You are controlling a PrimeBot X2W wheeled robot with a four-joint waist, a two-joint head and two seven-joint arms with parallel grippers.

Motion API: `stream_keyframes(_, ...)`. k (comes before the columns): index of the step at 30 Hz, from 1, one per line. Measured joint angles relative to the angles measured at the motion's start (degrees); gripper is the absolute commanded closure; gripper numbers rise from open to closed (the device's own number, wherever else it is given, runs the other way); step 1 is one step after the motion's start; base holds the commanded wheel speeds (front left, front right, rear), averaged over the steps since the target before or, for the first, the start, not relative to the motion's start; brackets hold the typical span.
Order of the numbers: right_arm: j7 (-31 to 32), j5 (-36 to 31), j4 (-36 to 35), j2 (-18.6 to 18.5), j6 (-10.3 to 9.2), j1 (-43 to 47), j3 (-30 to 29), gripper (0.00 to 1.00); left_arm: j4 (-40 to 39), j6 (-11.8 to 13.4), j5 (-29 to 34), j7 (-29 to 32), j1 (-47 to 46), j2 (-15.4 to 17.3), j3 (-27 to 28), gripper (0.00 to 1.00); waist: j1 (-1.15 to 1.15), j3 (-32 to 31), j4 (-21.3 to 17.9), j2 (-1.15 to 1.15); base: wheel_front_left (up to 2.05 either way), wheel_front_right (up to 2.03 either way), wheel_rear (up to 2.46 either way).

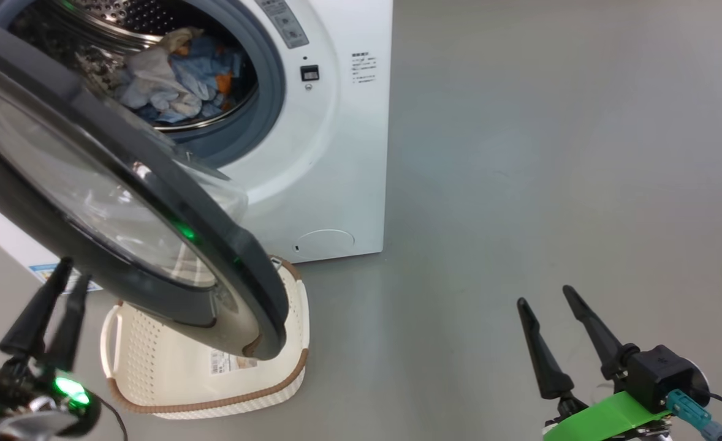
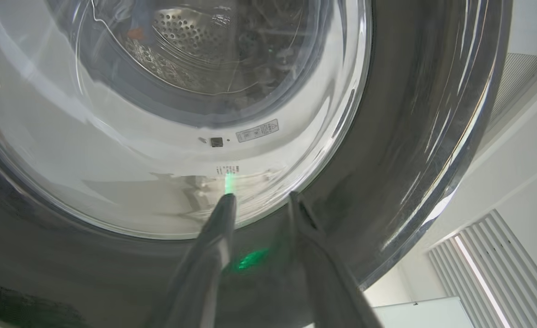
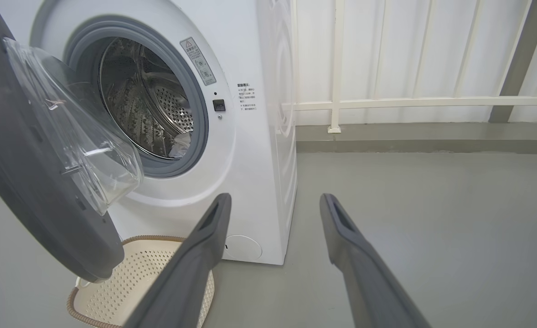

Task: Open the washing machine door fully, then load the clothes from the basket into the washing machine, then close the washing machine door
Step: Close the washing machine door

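Clothes (image 1: 165, 79) loaded, basket (image 1: 214, 404) empty. My left gripper (image 1: 74, 271) and right gripper (image 1: 544, 294) stand apart, empty; I'd push the washing machine door (image 1: 247, 260) shut next.

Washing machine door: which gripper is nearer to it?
Left. The left gripper points at the door from close by; the right gripper hovers far off over the floor.

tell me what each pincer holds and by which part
Nothing is held. The left pincer is open by the black rim of the washing machine door; the right pincer is open and empty.
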Motion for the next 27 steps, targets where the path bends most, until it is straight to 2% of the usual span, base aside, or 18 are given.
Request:
stream_keyframes(4, -0.11, 0.01, 0.05, -0.01, 0.0, 0.07, -0.73, 0.0, -5.53, -0.01, 1.4, -2.55, 3.84, -3.61, 2.33, 0.0, 0.0, 0.01, 1.42, 0.0, 0.0, 0.0, 0.0)
stream_keyframes(7, -0.48, 0.01, 0.12, 0.0, 0.0, 0.1, -0.89, 0.0, -7.79, -0.01, 2.54, -3.48, 4.93, -4.58, 3.12, 0.0, 0.0, 0.01, 2.0, 0.0, 0.0, 0.0, 0.0)
stream_keyframes(12, -0.48, 0.01, 0.16, 0.0, 0.0, 0.18, -1.35, 0.0, -12.73, -0.01, 9.34, -7.8, 7.08, -5.8, 4.37, 0.0, 0.0, -0.16, 3.41, 0.0, 0.0, 0.0, 0.0)
stream_keyframes(16, -0.46, 0.01, 0.05, 0.02, 0.0, 0.31, -1.99, 0.0, -17.93, -0.01, 24.84, -15.45, 9.38, -4.83, 2.3, 0.0, 0.0, -0.47, 4.31, 0.0, 0.0, 0.0, 0.0)
stream_keyframes(21, -0.19, -0.05, -0.41, 0.01, 0.0, 0.39, -2.5, 0.0, -21.46, -0.15, 50.56, -28.69, 13.83, 1.62, -7.42, 0.0, 0.0, -0.63, 5.53, 0.0, 0.0, 0.0, 0.0)
stream_keyframes(24, 0.12, -0.1, -0.7, 0.03, 0.0, 1.14, -2.58, 0.0, -21.24, -0.36, 61.14, -35.95, 16.51, 3.33, -11.07, 0.0, 0.0, -0.81, 6.05, 0.0, 0.0, 0.0, 0.0)
stream_keyframes(27, 0.54, -0.48, -0.86, 0.03, 0.0, 1.67, -2.68, 0.0, -20.58, -0.31, 69.21, -40.84, 17.98, 3.79, -13.46, 0.0, 0.0, -1.16, 6.58, 0.0, 0.0, 0.0, 0.0)
